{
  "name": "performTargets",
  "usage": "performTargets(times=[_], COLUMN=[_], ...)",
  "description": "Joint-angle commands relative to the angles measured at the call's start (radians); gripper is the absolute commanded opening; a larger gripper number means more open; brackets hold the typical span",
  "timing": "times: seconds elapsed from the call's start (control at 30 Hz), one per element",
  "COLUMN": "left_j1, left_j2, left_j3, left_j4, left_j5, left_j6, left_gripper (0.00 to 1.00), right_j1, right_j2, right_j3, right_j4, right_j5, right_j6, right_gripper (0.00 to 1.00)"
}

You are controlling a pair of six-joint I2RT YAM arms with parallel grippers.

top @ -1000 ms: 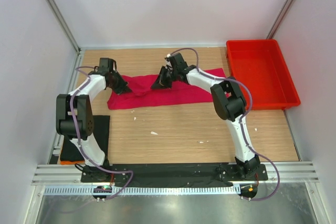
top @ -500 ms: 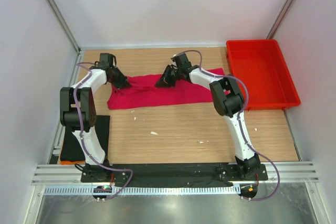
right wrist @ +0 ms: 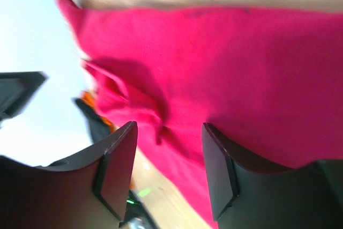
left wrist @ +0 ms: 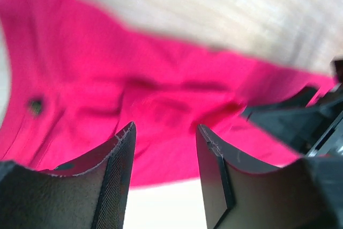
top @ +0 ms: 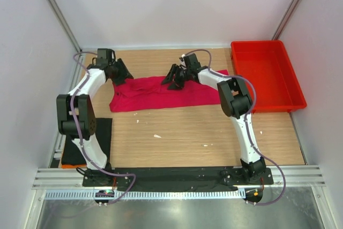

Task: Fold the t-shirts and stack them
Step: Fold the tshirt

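Hanging released over the cloth, the left pincer (left wrist: 165, 132) has its fingers parted with nothing between them, just above the left end of the crimson-pink t-shirt (top: 161, 92). The right pincer (right wrist: 169, 130) is likewise let go and holds nothing, poised over the far edge of the same shirt, near its middle.

The shirt lies as a long, roughly folded band across the far half of the counter (top: 187, 132). Its left end sags toward the near side, and soft creases are bunched under both pincers. It looks light, limp and not slippery, so it will probably drape and drag rather than keep a shape. A pinch through both layers at a corner or along a folded edge should serve better than a grab at the loose middle, which would likely only lift a peak.

The black t-shirt (top: 102, 132) sits at the near left of the counter, beside the left arm and well apart from the pink one. It is partly hidden, so I cannot tell how neatly it is folded.

Bare wood runs between the pink shirt and the arm bases, which is room to fold toward the near side. The shirt's right end comes close to the red tray (top: 268, 108), and the enclosure walls (top: 32, 52) close in on either side, so sideways swings look tight.
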Motion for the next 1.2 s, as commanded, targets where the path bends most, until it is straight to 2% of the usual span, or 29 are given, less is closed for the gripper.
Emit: performTargets(times=[0.0, 0.1, 0.17, 0.33, 0.43, 0.8, 1.17], left_j1=[-0.002, -0.002, -0.004, -0.005, -0.013, -0.018, -0.033], left_j2=[-0.116, -0.107, -0.068, 0.0, 0.037, 0.103, 0.15], left_j3=[-0.117, -0.154, -0.142, -0.068, -0.019, 0.048, 0.081], left_j4=[0.007, 0.016, 0.038, 0.035, -0.019, -0.057, -0.076], left_j5=[-0.03, 0.004, 0.045, 0.026, -0.028, -0.06, -0.042], left_j6=[0.078, 0.101, 0.127, 0.104, 0.098, 0.084, 0.088], left_gripper=[0.5, 0.45, 0.45, 0.47, 0.45, 0.4, 0.35], right_j1=[0.026, 0.041, 0.053, 0.061, 0.062, 0.064, 0.064], right_j2=[-0.083, -0.07, -0.054, -0.016, 0.004, 0.045, 0.082], right_j3=[0.05, 0.099, 0.116, 0.174, 0.204, 0.251, 0.293], right_j4=[-0.11, -0.152, -0.158, -0.139, -0.158, -0.158, -0.15], right_j5=[0.026, 0.042, 0.066, 0.082, 0.091, 0.092, 0.082], right_j6=[-0.203, -0.285, -0.318, -0.315, -0.315, -0.314, -0.282], right_gripper=[0.58, 0.58, 0.54, 0.47, 0.47, 0.49, 0.41])
